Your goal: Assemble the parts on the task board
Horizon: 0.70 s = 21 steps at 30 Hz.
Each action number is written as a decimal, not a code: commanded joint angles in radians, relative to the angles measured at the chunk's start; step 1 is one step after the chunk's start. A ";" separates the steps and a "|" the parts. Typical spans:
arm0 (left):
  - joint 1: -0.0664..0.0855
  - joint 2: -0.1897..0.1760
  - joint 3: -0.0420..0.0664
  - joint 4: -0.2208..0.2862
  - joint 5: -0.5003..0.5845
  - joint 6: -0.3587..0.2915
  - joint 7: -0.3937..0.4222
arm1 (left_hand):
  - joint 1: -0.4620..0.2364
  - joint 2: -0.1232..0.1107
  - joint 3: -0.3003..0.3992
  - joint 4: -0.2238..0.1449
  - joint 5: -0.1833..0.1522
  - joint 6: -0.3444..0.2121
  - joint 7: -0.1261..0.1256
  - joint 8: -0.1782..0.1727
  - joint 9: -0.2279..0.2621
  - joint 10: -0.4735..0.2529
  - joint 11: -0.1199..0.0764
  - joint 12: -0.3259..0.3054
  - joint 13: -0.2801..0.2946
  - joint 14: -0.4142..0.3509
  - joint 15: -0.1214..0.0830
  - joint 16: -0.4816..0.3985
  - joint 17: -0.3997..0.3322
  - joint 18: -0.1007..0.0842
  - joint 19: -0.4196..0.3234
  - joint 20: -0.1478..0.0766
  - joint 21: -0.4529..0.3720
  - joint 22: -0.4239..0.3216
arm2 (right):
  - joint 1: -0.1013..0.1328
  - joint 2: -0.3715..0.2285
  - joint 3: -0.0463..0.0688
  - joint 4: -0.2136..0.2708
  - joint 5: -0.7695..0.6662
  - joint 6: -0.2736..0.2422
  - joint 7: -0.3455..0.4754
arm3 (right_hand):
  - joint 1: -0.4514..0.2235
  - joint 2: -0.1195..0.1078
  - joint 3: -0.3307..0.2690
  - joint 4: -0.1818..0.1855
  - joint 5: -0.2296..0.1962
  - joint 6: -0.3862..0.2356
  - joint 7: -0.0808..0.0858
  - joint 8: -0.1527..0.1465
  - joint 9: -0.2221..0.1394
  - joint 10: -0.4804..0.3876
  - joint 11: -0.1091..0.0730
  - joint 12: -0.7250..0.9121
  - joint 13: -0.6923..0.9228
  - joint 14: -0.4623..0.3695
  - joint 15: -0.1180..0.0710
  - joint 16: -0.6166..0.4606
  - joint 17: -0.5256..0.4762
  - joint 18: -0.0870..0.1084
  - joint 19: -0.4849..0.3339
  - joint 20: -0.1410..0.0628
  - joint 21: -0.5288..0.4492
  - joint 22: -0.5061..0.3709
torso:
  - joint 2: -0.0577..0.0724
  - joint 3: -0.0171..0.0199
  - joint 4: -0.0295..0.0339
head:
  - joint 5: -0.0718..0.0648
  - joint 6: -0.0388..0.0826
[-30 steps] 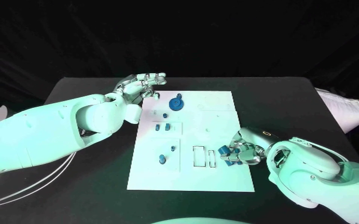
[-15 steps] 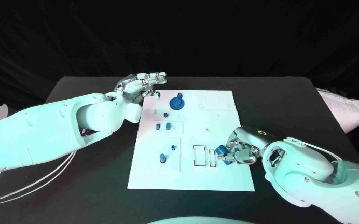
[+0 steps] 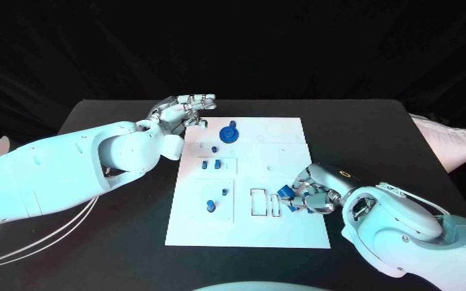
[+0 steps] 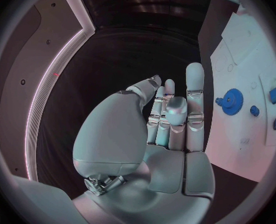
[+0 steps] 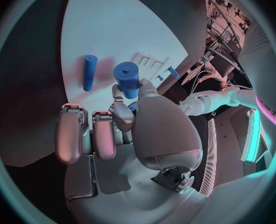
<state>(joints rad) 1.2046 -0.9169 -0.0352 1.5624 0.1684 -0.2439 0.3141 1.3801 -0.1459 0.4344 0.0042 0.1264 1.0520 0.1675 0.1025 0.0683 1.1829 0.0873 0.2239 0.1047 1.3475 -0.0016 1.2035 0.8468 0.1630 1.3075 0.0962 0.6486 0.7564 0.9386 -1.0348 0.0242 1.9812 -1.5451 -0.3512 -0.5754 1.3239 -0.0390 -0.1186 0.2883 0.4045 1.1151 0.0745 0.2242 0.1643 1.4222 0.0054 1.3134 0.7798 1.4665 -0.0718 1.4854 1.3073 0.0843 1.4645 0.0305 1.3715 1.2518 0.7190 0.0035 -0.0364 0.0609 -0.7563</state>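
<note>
The white task board lies in the middle of the black table. My right hand hangs over the board's near right edge with its fingers curled, and it pinches a short blue cylinder between thumb and finger. The same blue cylinder sits beside the rectangular slots. A thin blue rod lies loose on the board beyond the fingers. My left hand hovers at the board's far left corner, one finger bent toward the palm and the others nearly straight, holding nothing.
A blue gear stands at the far middle of the board, and the gear also appears in the left wrist view. Small blue parts sit in the left recesses, with another small part nearer. Black table surrounds the board.
My right hand has edged slightly left with its blue cylinder, closer to the rectangular slots. The left hand has stayed where it was.
</note>
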 commanded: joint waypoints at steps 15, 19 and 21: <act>0.000 0.003 0.000 0.003 -0.003 0.024 0.003 | -0.004 0.003 -0.007 -0.001 -0.004 -0.008 0.000 0.005 0.000 -0.005 -0.001 0.001 0.001 -0.005 0.002 -0.003 -0.001 0.013 -0.004 0.001 -0.006 -0.001 | 0.002 0.063 0.002 -0.006 0.164 -0.010 -0.014 | -0.011 0.034 -0.019 0.002 0.027 0.005 -0.006 0.008 0.033 0.014 -0.015 -0.004 0.517 0.080 -0.007 0.007 0.131 -0.018 0.003 -0.006 0.005 0.003 | 0.001 -0.0023 0.0037 | 0.007 -0.002; 0.000 0.003 0.000 0.004 -0.003 0.025 0.002 | -0.004 0.003 -0.007 -0.001 -0.004 -0.008 0.000 0.005 0.000 -0.005 -0.001 0.001 0.001 -0.005 0.002 -0.003 -0.001 0.013 -0.004 0.001 -0.006 -0.001 | 0.000 0.089 0.001 -0.023 0.175 0.019 -0.017 | -0.040 0.046 -0.033 0.003 0.036 0.018 -0.012 0.017 0.046 0.014 -0.020 -0.008 0.517 0.080 -0.010 0.006 0.130 -0.018 0.003 -0.008 0.005 0.004 | 0.001 -0.0020 0.0008 | 0.013 -0.004; 0.000 0.003 0.000 0.004 -0.003 0.025 0.002 | -0.004 0.003 -0.007 -0.001 -0.004 -0.008 0.000 0.005 0.000 -0.005 -0.001 0.001 0.001 -0.005 0.002 -0.003 -0.001 0.013 -0.004 0.001 -0.006 -0.001 | 0.000 0.103 0.001 -0.033 0.172 0.026 -0.020 | -0.050 0.047 -0.039 0.002 0.038 0.022 -0.014 0.020 0.050 0.015 -0.022 -0.010 0.518 0.080 -0.012 0.006 0.130 -0.017 0.003 -0.009 0.004 0.003 | 0.001 -0.0013 -0.0002 | 0.015 -0.004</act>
<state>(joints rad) 1.2046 -0.9153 -0.0359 1.5632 0.1683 -0.2393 0.3126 1.3801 -0.1459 0.4344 0.0042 0.1265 1.0519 0.1675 0.1024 0.0683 1.1829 0.0873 0.2239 0.1044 1.3475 -0.0016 1.2035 0.8470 0.1630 1.3075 0.0962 0.6486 0.7565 0.9396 -0.9369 0.0250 1.9525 -1.3934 -0.3732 -0.5864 1.2802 0.0046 -0.1513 0.2892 0.4398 1.1148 0.0746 0.2400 0.1885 1.4222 0.0054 1.3000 0.8195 1.4661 -0.0785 1.4892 1.3080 0.0843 1.4666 0.0284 1.3712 1.2544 0.7201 0.0017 -0.0347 0.0729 -0.7596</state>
